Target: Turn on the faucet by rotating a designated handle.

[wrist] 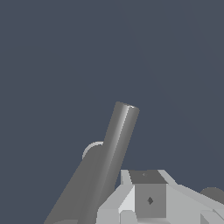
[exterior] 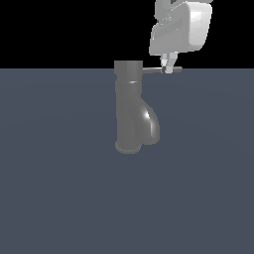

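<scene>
Exterior view: the faucet (exterior: 130, 106), a dark glossy upright cylinder with a flared base, stands on the flat grey-blue bench (exterior: 54, 198) well in from its far edge and about midway across; its bulging spout (exterior: 150, 124) swells toward the exterior view's right. No container appears. The handle (exterior: 153, 70), a thin grey rod, projects level from the top collar toward the exterior view's right. The white gripper (exterior: 168, 67) hangs from above, its fingertips (exterior: 170, 63) reaching down onto the outer part of the rod; contact with the handle looks likely, but the spacing of the jaws is too small to read here, so whether they are spread or clamped cannot be told. Wide bare bench lies toward the near edge and both side edges. Wrist view: the handle (wrist: 114, 151) runs as a pale-lit rod slanting away to its blunt free end, with the faucet's dark body (wrist: 76, 188) beneath and beside it. A blocky grey finger (wrist: 146, 197) sits just beside the rod's near part; its partner is not clearly separable, and the grip remains undetermined.
</scene>
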Tool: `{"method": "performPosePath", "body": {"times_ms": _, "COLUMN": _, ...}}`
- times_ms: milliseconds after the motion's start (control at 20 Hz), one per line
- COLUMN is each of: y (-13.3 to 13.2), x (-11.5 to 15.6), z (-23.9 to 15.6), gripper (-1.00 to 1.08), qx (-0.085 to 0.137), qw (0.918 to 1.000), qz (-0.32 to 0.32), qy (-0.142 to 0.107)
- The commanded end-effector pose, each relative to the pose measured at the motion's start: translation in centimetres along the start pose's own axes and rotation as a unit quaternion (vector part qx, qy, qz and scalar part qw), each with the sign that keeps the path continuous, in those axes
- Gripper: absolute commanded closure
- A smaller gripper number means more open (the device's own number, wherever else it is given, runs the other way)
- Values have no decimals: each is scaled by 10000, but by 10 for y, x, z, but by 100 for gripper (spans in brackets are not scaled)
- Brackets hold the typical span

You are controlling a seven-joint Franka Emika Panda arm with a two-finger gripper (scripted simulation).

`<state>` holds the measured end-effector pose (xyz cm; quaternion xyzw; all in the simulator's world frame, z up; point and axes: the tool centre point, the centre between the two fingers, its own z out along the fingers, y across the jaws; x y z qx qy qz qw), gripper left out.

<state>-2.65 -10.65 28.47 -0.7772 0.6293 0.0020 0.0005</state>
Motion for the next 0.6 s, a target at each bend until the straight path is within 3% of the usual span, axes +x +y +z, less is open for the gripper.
{"method": "performPosePath", "body": {"times_ms": 0, "y": 1, "x": 19, "z": 0, "gripper": 108, "qx": 10, "qw": 9999, "qz": 136, "qy": 19}}
{"method": "performPosePath", "body": {"times_ms": 550, "y": -14, "x": 37, "z": 0, "gripper": 108, "qx": 9, "qw": 9999, "qz": 165, "qy": 18}}
